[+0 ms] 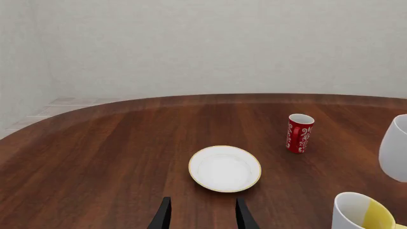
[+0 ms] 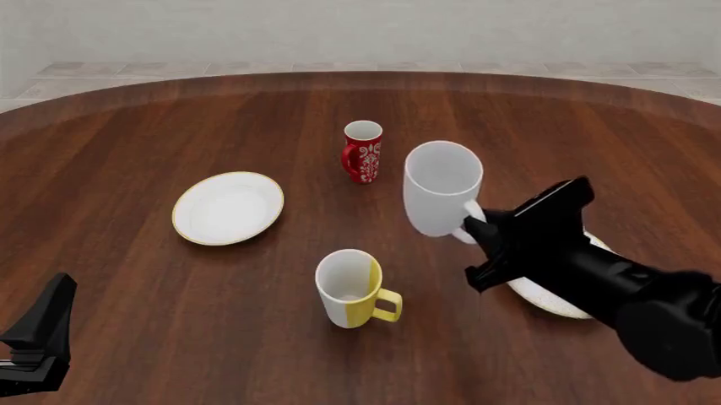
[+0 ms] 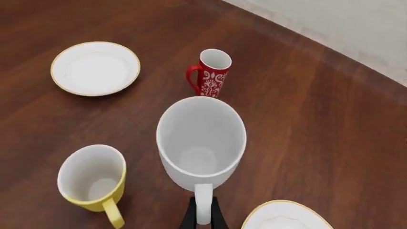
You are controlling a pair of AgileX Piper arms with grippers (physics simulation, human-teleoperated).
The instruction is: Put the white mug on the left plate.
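Observation:
The white mug (image 2: 441, 198) is tall, plain and glossy. My right gripper (image 2: 474, 229) is shut on its loop handle and holds it upright, seemingly a little above the table, right of the table's middle. The right wrist view looks into the mug (image 3: 200, 143), with the fingers (image 3: 190, 218) pinching the handle. The left plate (image 2: 228, 207), white with a gold rim, lies empty to the mug's left. My left gripper (image 1: 200, 214) is open and empty, low at the near left (image 2: 51, 308), with the plate (image 1: 224, 168) just ahead of it.
A white-and-yellow mug (image 2: 351, 288) stands near the front middle. A small red patterned mug (image 2: 362, 152) stands behind the white mug. The right plate (image 2: 539, 297) lies partly hidden under my right arm.

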